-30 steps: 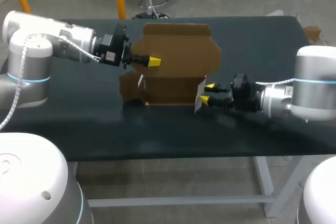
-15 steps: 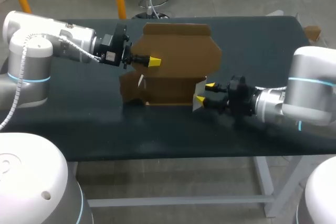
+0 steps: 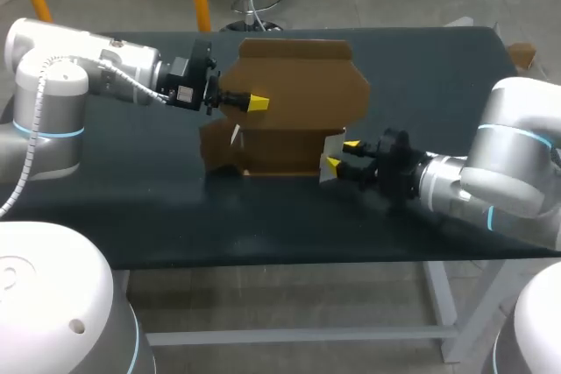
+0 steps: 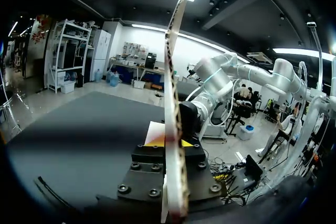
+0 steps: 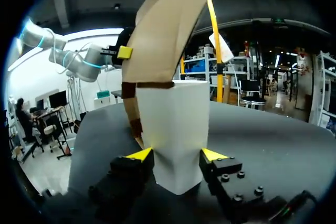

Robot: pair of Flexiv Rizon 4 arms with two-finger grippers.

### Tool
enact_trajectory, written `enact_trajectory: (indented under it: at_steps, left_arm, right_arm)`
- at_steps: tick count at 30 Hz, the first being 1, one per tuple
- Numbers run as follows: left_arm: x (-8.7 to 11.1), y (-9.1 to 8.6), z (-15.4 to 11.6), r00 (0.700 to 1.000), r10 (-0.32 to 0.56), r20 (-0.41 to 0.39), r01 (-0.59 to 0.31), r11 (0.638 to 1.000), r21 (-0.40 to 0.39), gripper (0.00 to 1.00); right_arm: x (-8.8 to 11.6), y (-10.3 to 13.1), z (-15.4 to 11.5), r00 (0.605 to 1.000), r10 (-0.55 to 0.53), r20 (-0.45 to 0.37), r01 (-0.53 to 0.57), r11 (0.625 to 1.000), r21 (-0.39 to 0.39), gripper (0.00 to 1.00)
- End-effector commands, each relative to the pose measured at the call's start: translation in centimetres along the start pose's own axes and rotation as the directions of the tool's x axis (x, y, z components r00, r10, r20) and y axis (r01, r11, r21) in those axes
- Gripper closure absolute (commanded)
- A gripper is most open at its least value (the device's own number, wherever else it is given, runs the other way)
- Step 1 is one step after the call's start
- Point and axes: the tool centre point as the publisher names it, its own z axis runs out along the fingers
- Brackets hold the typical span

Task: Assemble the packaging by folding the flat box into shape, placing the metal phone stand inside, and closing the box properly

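Observation:
A brown cardboard box (image 3: 298, 94) stands partly folded on the dark table (image 3: 263, 225), with its tall back panel upright. My left gripper (image 3: 257, 102) is shut on the panel's lower left part. In the left wrist view the cardboard edge (image 4: 173, 77) runs up from between the tips of the left gripper (image 4: 170, 141). My right gripper (image 3: 341, 154) is at the box's lower right corner, open around a white side flap (image 3: 328, 174). In the right wrist view that flap (image 5: 176, 124) fills the gap between the tips of the right gripper (image 5: 177, 155). No phone stand shows.
A short brown flap (image 3: 215, 146) juts out at the box's lower left. Bare table lies in front of the box and to both sides. The table's near edge (image 3: 289, 260) runs close below my right arm.
My right arm has pushed a little left toward the box and its wrist has turned, spreading the two tips further around the white flap. The left arm and the box panel have stayed put.

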Motion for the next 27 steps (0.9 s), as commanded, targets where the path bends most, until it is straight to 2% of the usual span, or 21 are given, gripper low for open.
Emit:
enact_trajectory:
  at_steps: [1, 7, 10, 12, 21, 27]
  left_arm:
    - [0.0, 0.24, 0.15, 1.0, -0.001, -0.001, 0.001, 1.0, -0.001, 1.0]
    - [0.0, 0.24, 0.15, 1.0, -0.001, -0.001, 0.001, 1.0, -0.001, 1.0]
    - [0.0, 0.24, 0.15, 1.0, -0.001, -0.001, 0.001, 1.0, -0.001, 1.0]
    - [0.0, 0.24, 0.15, 1.0, -0.001, -0.001, 0.001, 1.0, -0.001, 1.0]
    - [0.0, 0.24, 0.15, 1.0, -0.001, -0.001, 0.001, 1.0, -0.001, 1.0]
    - [0.0, 0.24, 0.15, 1.0, -0.001, -0.001, 0.001, 1.0, -0.001, 1.0]
  right_arm:
    - [0.39, -0.1, 0.45, 0.992, 0.009, 0.122, -0.008, 1.0, -0.009, 0.4]
    - [0.33, -0.03, 0.27, 0.979, 0.038, 0.198, -0.034, 0.999, -0.023, 0.42]
    - [0.39, -0.03, 0.19, 0.97, 0.053, 0.236, -0.049, 0.999, -0.024, 0.49]
    - [0.44, -0.06, 0.12, 0.964, 0.064, 0.258, -0.059, 0.998, -0.025, 0.5]
    - [0.68, -0.18, -0.4, 0.929, 0.103, 0.355, -0.1, 0.995, -0.028, 0.51]
    - [0.57, 0.05, -0.23, 0.886, 0.122, 0.447, -0.135, 0.991, -0.003, 0.51]
